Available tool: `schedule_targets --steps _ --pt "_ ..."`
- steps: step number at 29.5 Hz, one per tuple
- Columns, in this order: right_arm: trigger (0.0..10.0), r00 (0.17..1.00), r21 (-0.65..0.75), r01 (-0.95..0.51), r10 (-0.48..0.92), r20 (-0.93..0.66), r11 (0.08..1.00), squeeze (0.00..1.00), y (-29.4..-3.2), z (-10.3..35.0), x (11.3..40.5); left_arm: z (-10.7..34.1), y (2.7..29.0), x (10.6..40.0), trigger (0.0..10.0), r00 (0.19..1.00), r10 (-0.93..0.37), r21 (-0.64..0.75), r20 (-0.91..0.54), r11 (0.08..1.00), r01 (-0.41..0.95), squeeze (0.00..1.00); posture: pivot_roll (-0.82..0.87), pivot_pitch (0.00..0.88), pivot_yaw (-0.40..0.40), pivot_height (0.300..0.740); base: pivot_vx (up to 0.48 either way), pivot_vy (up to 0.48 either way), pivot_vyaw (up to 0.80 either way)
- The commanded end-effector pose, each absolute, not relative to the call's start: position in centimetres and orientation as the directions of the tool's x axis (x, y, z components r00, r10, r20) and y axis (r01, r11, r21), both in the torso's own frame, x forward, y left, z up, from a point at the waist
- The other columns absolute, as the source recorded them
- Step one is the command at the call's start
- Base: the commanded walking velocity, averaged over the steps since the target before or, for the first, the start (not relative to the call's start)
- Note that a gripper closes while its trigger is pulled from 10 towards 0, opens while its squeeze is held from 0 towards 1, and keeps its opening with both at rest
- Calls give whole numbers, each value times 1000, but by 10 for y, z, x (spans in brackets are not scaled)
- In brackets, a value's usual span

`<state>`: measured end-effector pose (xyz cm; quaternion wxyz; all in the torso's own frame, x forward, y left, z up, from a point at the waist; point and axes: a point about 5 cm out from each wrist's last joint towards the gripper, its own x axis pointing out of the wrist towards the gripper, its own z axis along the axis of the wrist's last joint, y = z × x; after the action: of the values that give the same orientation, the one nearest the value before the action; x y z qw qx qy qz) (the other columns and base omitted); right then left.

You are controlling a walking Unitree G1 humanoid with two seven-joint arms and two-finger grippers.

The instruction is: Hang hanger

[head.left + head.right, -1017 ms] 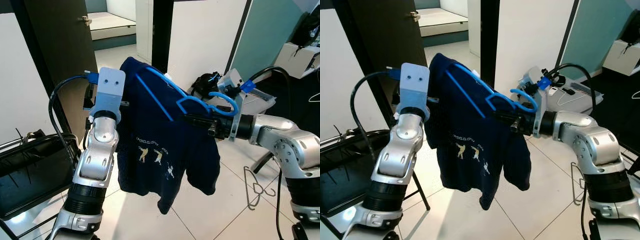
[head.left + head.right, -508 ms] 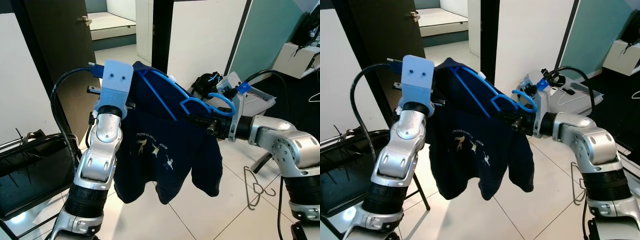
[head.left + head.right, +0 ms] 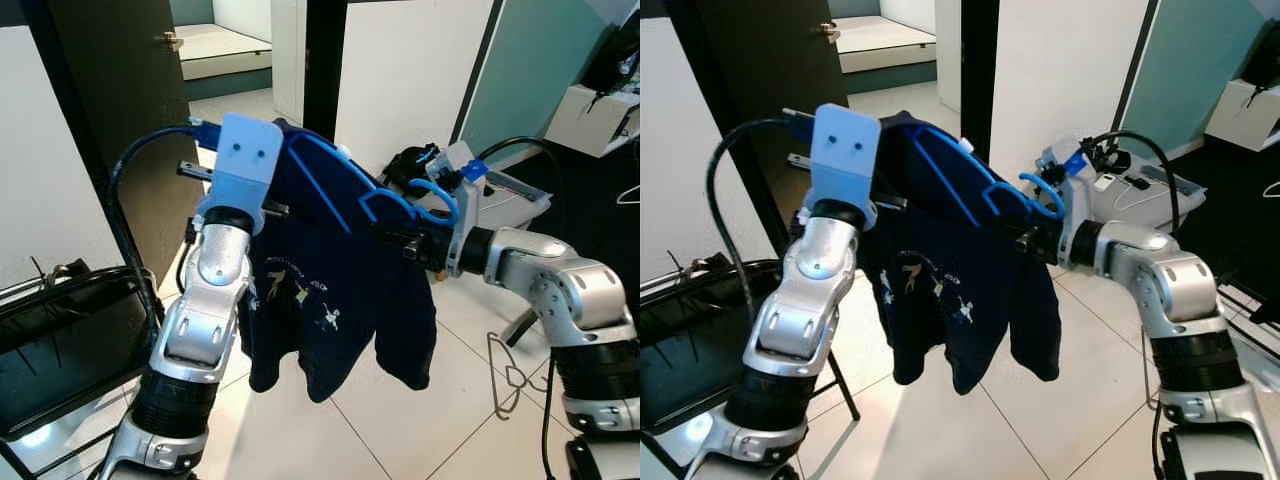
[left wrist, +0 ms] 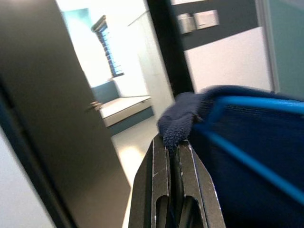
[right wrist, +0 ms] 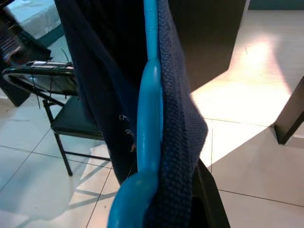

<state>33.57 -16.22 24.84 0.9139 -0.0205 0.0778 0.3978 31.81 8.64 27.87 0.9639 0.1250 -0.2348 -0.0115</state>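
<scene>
Since a second ago both arms have drawn closer together, so the navy shirt (image 3: 330,300) hangs more bunched between them. Closed on a fold of the shirt's shoulder, the left gripper (image 4: 173,145) holds it high. With its fingers shut on the neck of the blue hanger (image 3: 345,190) inside the shirt, the right gripper (image 3: 400,240) keeps it above the tiled floor (image 3: 400,440).

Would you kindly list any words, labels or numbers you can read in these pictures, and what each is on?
None can be read.
Navy shirt: a line of pale print above small figures, too small and blurred to read.
Blue hanger: no lettering visible.
</scene>
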Motion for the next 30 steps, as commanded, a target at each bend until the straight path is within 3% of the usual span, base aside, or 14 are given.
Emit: schedule_targets --steps 1,3,5,6,8,11,13,15,23,28,29,30 --pt "0 704 2 -705 701 -114 709 0 -166 259 339 282 80 313 0 872 -117 234 475 972 4 161 -28 0 -26 740 0 0 0" --pt "0 713 11 -698 696 -89 716 0 -164 263 343 275 56 308 0 872 -237 134 429 971 198 149 -26 0 -27 740 0 0 0" --pt "0 713 11 -698 696 -89 716 0 -164 263 343 275 56 308 0 872 -237 134 429 971 198 149 -26 0 -27 740 0 0 0" --pt "0 714 13 -697 696 -82 717 0 -163 265 344 274 47 305 0 863 -286 87 416 957 276 149 -26 0 -27 740 0 0 0" --pt "0 715 19 -697 696 -65 717 0 -159 268 346 267 23 295 0 810 -445 149 382 894 422 110 -24 0 -29 740 0 0 0" --pt "0 721 26 -690 691 -59 723 0 -158 269 348 261 13 287 0 762 -542 232 354 840 490 78 -23 0 -31 740 0 0 0" --pt "0 724 26 -687 687 -61 726 0 -158 269 349 260 12 285 0 753 -554 242 354 832 499 78 -23 0 -31 740 0 0 0" --pt "0 737 34 -671 671 -76 741 0 -160 267 351 256 9 279 0 715 -614 288 334 789 543 0 -21 0 -32 740 0 0 0" --pt "0 759 44 -640 640 -121 767 0 -164 259 354 244 8 270 0 657 -707 386 262 700 600 0 -19 0 -32 740 0 0 0" --pt "0 769 45 -627 627 -123 778 0 -168 261 355 232 28 277 0 703 -683 459 198 698 550 0 -24 0 -31 740 0 0 0" --pt "0 772 43 -624 624 -125 781 0 -172 262 355 222 55 288 0 786 -597 499 159 736 458 0 -26 0 -31 740 0 0 0" --pt "0 772 43 -624 624 -125 781 0 -172 262 355 222 55 288 0 786 -597 499 159 736 458 0 -26 0 -31 740 0 0 0"
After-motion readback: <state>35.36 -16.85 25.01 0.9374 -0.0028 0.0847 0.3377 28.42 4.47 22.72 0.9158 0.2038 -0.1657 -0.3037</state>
